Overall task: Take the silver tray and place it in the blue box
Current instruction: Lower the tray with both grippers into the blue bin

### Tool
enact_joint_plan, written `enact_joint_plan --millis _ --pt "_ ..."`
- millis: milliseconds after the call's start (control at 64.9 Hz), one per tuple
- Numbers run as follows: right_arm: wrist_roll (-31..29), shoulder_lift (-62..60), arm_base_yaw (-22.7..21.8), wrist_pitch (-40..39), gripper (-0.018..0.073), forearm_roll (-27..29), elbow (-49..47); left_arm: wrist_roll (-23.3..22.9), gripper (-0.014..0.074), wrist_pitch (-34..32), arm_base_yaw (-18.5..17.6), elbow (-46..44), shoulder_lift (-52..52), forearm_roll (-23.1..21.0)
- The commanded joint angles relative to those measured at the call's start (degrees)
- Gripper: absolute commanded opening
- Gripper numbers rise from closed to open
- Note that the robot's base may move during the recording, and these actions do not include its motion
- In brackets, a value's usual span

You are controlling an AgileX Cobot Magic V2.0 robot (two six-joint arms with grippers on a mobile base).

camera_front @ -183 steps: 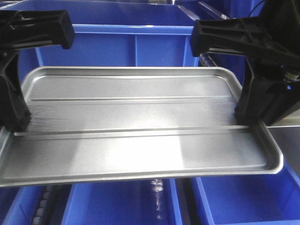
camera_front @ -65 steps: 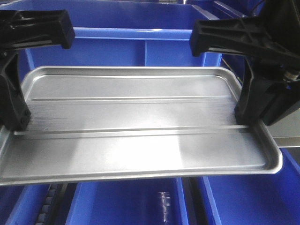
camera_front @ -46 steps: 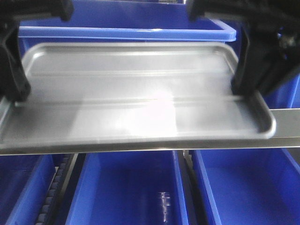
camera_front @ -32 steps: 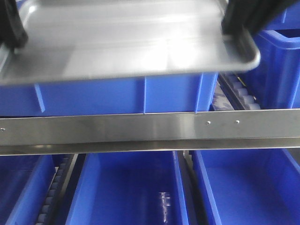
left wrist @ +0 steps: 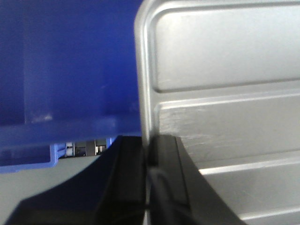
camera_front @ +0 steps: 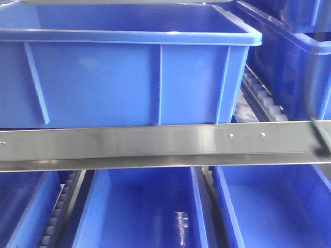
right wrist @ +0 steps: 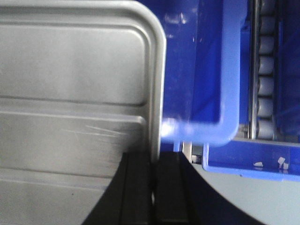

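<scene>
The silver tray (left wrist: 225, 93) is held by its two short ends, its far part over the open top of the blue box (camera_front: 129, 36). The left gripper (left wrist: 149, 151) is clamped on the tray's left rim. One black finger (left wrist: 127, 161) lies outside the raised edge, the other rests inside on the tray's floor, and the metal is pinched between them. The right gripper (right wrist: 153, 165) bites the right rim the same way, its jaws closed tight on the edge.

Each wrist view shows a far rounded corner of the tray. Beyond the tray's edge is the deep blue inside of the box, but both gripped ends are still short of the box's near rim. The tray does not touch the box's floor yet.

The box stands on the upper level, just behind a brushed steel rail (camera_front: 155, 142) that crosses its near side. A row of grey rollers (right wrist: 266, 70) runs just right of the box, with another blue crate (camera_front: 300, 62) on their far side. Below the rail, open blue bins (camera_front: 145, 206) sit side by side.
</scene>
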Motion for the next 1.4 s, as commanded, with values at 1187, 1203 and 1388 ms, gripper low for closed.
enact_joint_plan --millis 1187,1203,1388 --pt "-10.4 13.8 -9.9 -19.4 0.0059 13.6 -17.0 6.5 -0.0015 -12.1 9.4 -17.9 16.4 -11.2" --pt "-10.4 13.8 -9.9 -19.4 0.0059 13.6 -17.0 6.5 -0.0015 -12.1 9.4 -17.9 16.4 -11.2" --pt "-10.4 14.7 -9.9 -19.0 0.0059 13.6 -17.0 6.5 -0.0015 -12.1 9.4 -17.9 16.4 -11.2"
